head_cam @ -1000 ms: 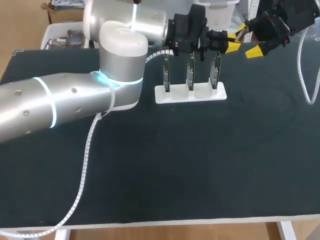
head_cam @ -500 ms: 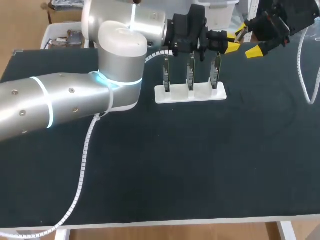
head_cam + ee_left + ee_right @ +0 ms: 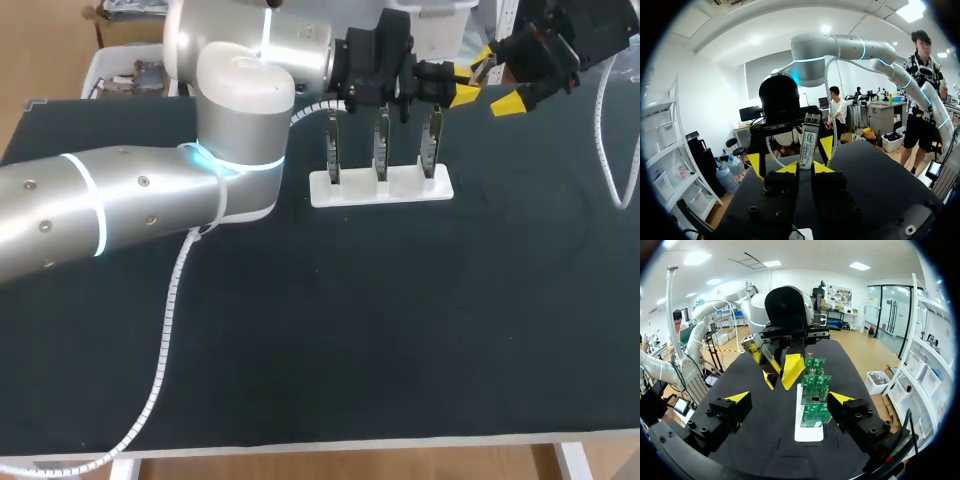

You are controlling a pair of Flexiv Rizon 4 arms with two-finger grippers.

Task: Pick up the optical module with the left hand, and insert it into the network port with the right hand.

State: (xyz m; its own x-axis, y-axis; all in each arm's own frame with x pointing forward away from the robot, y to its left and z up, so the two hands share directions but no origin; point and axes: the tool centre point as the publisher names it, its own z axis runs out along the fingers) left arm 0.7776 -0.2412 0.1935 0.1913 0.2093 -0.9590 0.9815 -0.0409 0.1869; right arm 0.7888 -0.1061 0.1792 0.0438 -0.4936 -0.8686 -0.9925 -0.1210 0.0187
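1 optical module (image 3: 808, 135) held near table's (image 3: 400, 340) far edge.

The counter (image 3: 400, 350) has a matt black, faintly grainy top. The left arm (image 3: 120, 210) has smooth satin silver shells, probably painted metal. The optical module (image 3: 808, 141) is bright bare metal with a pale label. The green circuit boards (image 3: 814, 400) look glossy, and their stand (image 3: 380, 188) is smooth white plastic.

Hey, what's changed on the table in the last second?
The left arm shifted very slightly leftward at the forearm; nothing was taken or let go. The left fingers stay shut on the optical module, the right fingers stay open facing it, and the white stand hasn't moved.
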